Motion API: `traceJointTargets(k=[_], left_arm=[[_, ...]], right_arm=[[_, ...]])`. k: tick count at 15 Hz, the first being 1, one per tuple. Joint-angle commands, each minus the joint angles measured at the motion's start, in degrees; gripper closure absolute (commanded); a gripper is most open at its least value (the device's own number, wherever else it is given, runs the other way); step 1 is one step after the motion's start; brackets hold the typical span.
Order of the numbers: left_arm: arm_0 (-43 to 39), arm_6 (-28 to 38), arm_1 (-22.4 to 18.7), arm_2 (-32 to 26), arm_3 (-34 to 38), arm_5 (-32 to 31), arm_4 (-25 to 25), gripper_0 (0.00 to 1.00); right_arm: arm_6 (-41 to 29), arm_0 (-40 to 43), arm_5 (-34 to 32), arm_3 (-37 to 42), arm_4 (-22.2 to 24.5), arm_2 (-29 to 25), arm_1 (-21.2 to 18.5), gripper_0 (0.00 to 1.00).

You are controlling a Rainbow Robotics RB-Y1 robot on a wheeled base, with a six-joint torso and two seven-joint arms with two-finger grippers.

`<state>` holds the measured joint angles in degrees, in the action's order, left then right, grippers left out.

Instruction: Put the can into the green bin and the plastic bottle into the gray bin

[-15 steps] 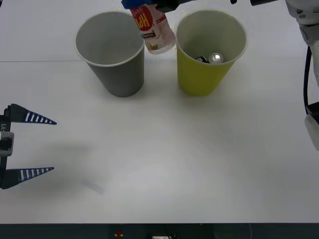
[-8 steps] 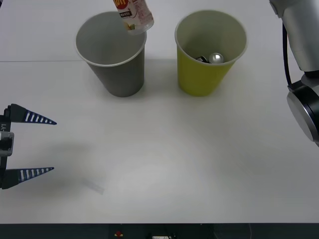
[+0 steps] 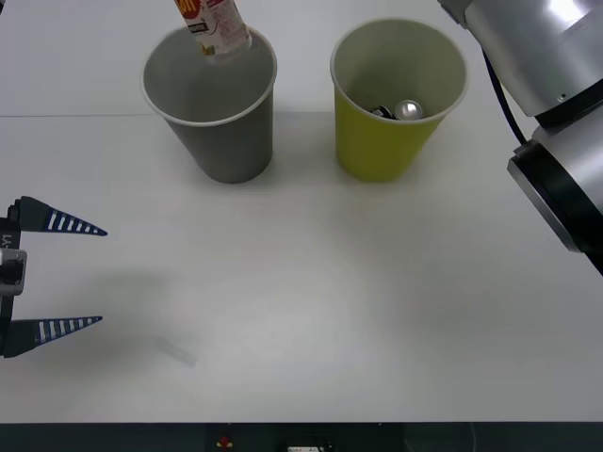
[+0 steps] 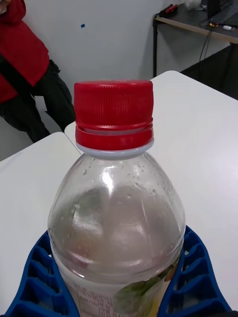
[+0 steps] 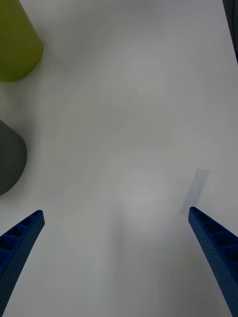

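With the can (image 3: 407,110) in the green bin (image 3: 386,141), my right end effector (image 4: 119,292), clamped on the plastic bottle (image 3: 213,26), hangs over the gray bin's (image 3: 226,141) far rim; next, I release.

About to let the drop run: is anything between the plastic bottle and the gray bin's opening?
Nothing visible. The plastic bottle, held by the right gripper, hangs over the gray bin, whose inside looks bare. The can lies in the green bin.

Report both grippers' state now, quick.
Left gripper: open, holding nothing, low over the table.
Right gripper: shut on the plastic bottle, above the gray bin.
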<state>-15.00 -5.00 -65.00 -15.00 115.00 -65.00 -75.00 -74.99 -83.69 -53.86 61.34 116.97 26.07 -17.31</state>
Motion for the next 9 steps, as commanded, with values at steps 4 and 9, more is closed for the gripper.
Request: traceJointTargets(k=[4, 9], left_arm=[[0.0, 0.0, 0.0, 0.0, 0.0, 0.0, 0.0, 0.00], [0.0, 0.0, 0.0, 0.0, 0.0, 0.0, 0.0, 0.00]], right_arm=[[0.6, -3.6, 4.9, -5.9, -4.9, 8.5, 0.6, 1.00], [1.3, -3.6, 4.9, -5.9, -4.6, 8.7, 0.6, 0.96]])
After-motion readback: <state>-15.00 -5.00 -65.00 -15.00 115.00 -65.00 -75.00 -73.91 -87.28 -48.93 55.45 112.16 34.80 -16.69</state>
